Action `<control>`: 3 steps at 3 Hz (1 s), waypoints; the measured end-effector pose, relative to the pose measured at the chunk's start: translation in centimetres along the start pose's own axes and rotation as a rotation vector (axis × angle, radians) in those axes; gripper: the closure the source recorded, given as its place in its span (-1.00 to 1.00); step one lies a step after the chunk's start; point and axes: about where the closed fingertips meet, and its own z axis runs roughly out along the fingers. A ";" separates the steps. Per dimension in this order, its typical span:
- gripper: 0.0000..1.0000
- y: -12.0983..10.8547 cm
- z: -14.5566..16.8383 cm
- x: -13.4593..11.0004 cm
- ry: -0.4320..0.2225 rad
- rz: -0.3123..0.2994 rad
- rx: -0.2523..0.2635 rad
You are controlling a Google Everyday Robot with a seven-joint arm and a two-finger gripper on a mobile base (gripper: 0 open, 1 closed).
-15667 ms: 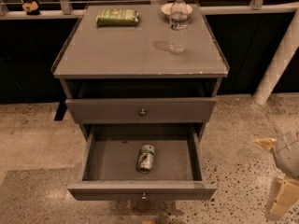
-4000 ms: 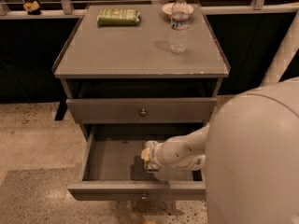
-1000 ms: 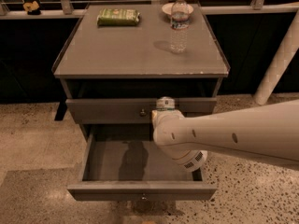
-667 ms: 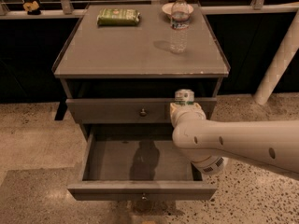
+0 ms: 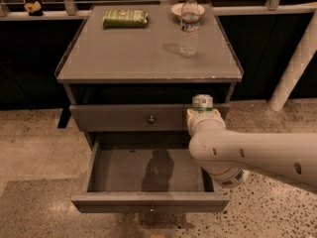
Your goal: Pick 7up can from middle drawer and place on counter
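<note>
- Since a second ago, the can (image 5: 202, 102) has been carried a little to the right by the gripper (image 5: 200, 114), already clear of the drawer (image 5: 148, 201), which is left pulled open below and to the left.
- The can is held clamped in the gripper, upright with its long axis vertical; its top is seen just above the gripper, level with the dark gap under the worktop (image 5: 143, 53).
- The worktop lies above and behind the gripper. Its front edge is not yet cleared, so a further lift is judged to be needed before any move inward.
- The upper drawer (image 5: 129, 118), shut, is close behind the gripper.
- Further back and above, a bottle (image 5: 189, 26) stands almost in line with the gripper, with a saucer (image 5: 177, 8) behind it. A green packet (image 5: 125, 18) lies up and to the left.
- Open worktop is seen between edge and bottle.
</note>
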 end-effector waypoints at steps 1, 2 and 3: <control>1.00 -4.8 -0.6 -0.7 -0.049 0.023 0.064; 1.00 -10.0 -1.0 -1.5 -0.091 0.044 0.135; 1.00 -14.4 -1.8 -2.7 -0.139 0.066 0.200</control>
